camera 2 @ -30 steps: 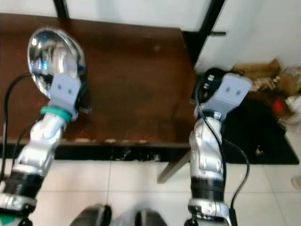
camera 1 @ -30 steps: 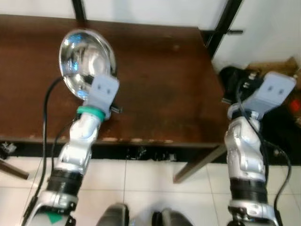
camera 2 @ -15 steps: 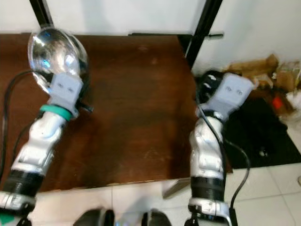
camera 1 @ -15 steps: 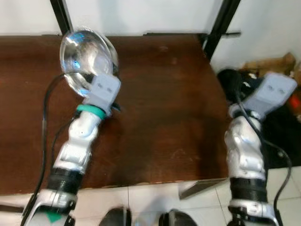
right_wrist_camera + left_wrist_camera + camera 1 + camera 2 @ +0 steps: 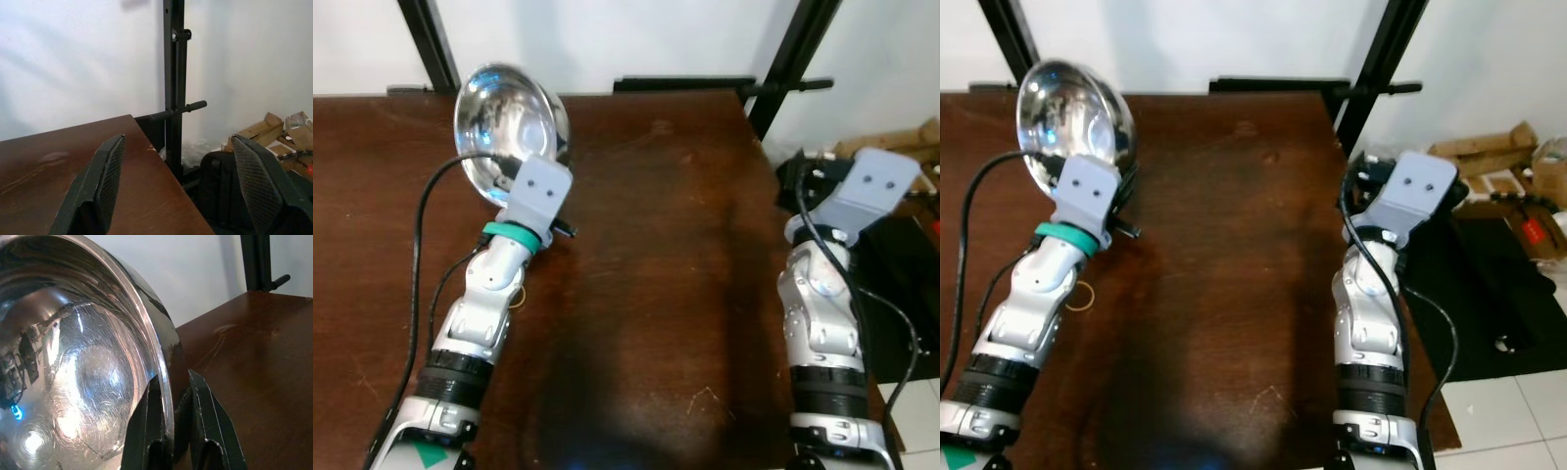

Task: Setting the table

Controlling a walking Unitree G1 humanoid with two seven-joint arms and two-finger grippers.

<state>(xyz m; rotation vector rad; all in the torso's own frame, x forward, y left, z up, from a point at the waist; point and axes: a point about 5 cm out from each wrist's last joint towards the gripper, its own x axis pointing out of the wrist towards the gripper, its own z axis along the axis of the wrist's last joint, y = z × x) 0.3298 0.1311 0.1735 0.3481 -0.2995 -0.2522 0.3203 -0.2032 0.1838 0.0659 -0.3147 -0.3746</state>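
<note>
My left gripper (image 5: 169, 396) is shut on the rim of a shiny steel bowl (image 5: 504, 127), which it holds tilted above the far left part of the brown wooden table (image 5: 656, 274). One black finger (image 5: 146, 426) sits inside the bowl (image 5: 73, 382) and the other outside its wall. My right gripper (image 5: 178, 181) is open and holds nothing. It hangs by the table's right edge, with its wrist mount (image 5: 871, 191) raised.
Black metal posts (image 5: 798, 49) stand behind the table against a white wall. Right of the table lie a black bag (image 5: 1518, 284) and cardboard boxes (image 5: 1489, 157) on the floor. A small rubber band (image 5: 1080, 294) lies on the table near my left arm.
The camera has come forward: the table now reaches the bottom of the view and the floor tiles are nearly gone. The left gripper still holds the bowl; the right stays open.
</note>
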